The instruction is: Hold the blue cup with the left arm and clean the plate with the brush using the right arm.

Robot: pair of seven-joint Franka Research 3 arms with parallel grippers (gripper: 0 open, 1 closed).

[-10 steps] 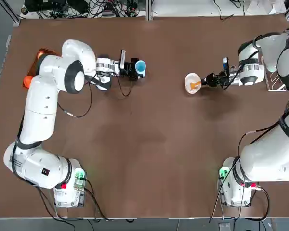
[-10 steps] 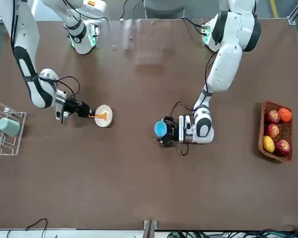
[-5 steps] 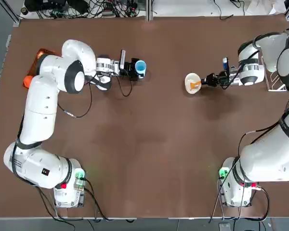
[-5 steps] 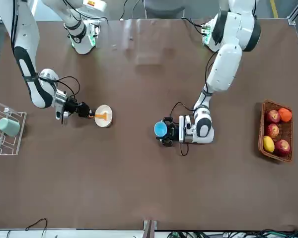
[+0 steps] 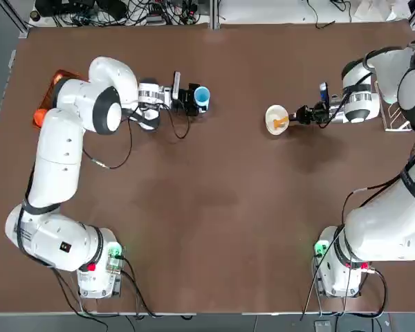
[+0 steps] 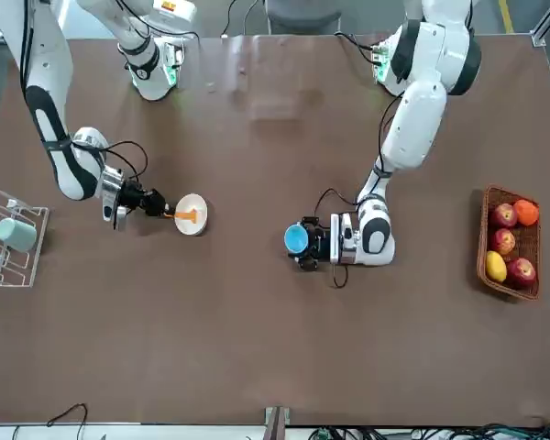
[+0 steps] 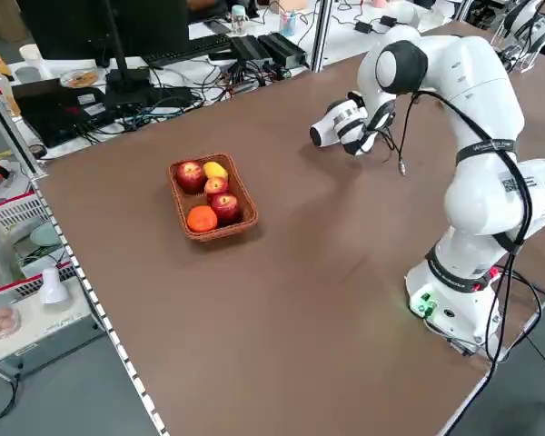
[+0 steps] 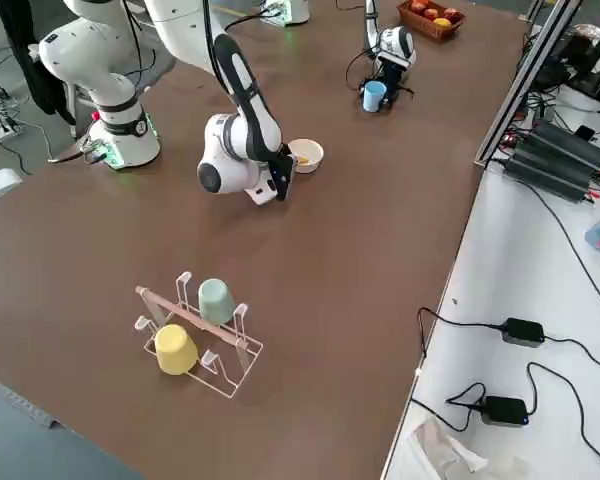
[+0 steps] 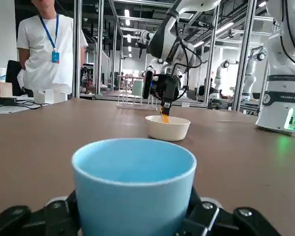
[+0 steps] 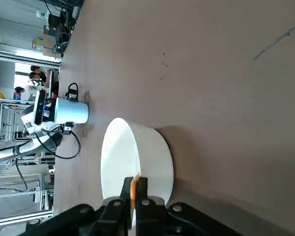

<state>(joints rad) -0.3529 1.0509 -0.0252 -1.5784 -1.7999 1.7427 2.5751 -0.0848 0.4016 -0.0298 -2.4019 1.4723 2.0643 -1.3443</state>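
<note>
Brown and broad, the bench [image 5: 214, 207] lay mostly bare, with a wide open stretch across its middle and near side between the two arm bases. Both arms reached toward the far half and stood well apart. At the left arm's side a wicker basket [image 6: 511, 244] of fruit sat near the bench edge, and at the right arm's side a wire rack [image 8: 195, 340] carrying a pale green cup [image 8: 216, 298] and a yellow cup [image 8: 174, 349] sat close to the opposite edge. The left tool [image 5: 191, 99] lay low and level over the bench, its fingers closed around the blue cup [image 5: 202, 95], which stood upright on the surface with its rim open. Free bench separated that cup from the plate [image 5: 275, 119], which rested flat nearer the right arm. The right tool [image 5: 299, 115] hung just beside the plate's rim, its fingers clamped tight on the brush [image 5: 282, 123], whose orange tip reached in over the rim into the plate's white hollow.
</note>
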